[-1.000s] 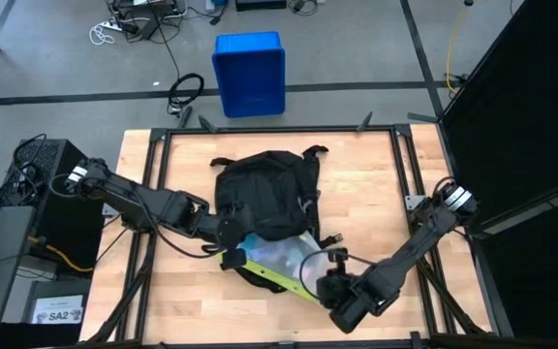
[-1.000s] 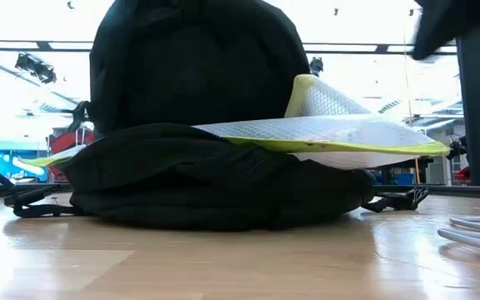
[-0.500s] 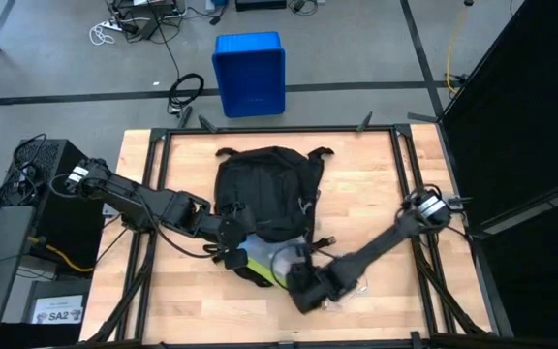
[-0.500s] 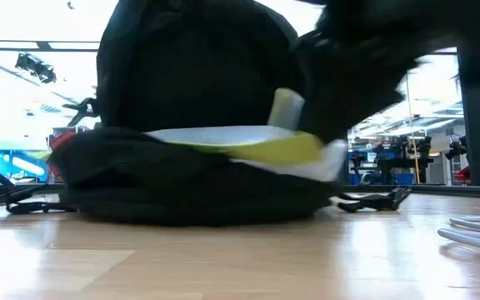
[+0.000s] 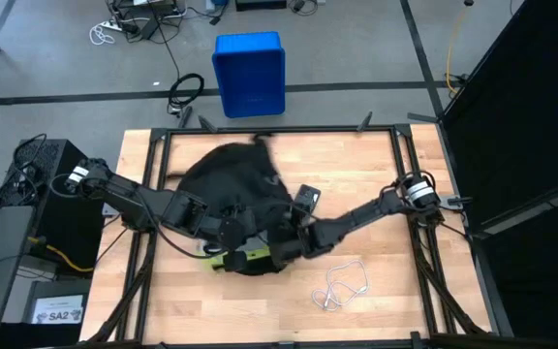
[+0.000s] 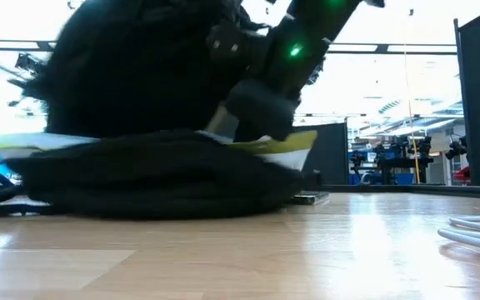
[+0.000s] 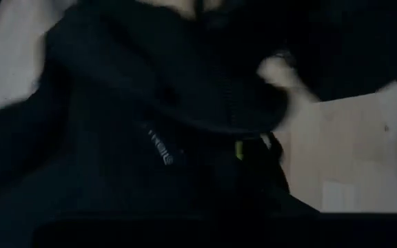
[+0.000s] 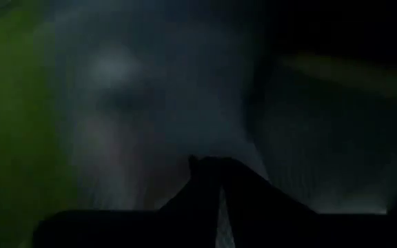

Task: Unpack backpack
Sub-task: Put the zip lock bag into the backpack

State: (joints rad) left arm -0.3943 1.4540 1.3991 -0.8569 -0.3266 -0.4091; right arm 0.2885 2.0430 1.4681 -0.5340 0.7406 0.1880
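The backpack (image 5: 229, 184) lies on the wooden table (image 5: 376, 184), a little toward 9 o'clock from the table's middle as seen from above. It is a rounded black heap. At its 6 o'clock edge a flat pouch (image 5: 245, 256) in yellow-green and white sticks out of it. In the low view the backpack (image 6: 140, 108) is a large dark mass, and the pouch (image 6: 286, 143) comes out of its side as a thin, nearly level sheet.

The left gripper (image 5: 229, 233) is at the 7 o'clock side of the backpack, pressed against the black fabric next to the pouch. Its fingers are closed, but what they hold, if anything, cannot be made out; its wrist view shows dark fabric very close and bare table beside it.

The right gripper (image 5: 291, 244) reaches in from 3 o'clock and meets the backpack at its 5 o'clock edge, just beside the pouch. In its wrist view the two fingertips (image 8: 212, 172) are together and closed, with pale mesh and green material right in front of them. Whether they pinch the pouch I cannot tell.

A white cable (image 5: 342, 287) lies loose on the table at 5 o'clock, well apart from the backpack. A small black box (image 5: 306, 198) sits on the table at the backpack's 3 o'clock side, near the right arm. A blue crate (image 5: 249, 74) stands on the floor beyond the table at 12 o'clock.
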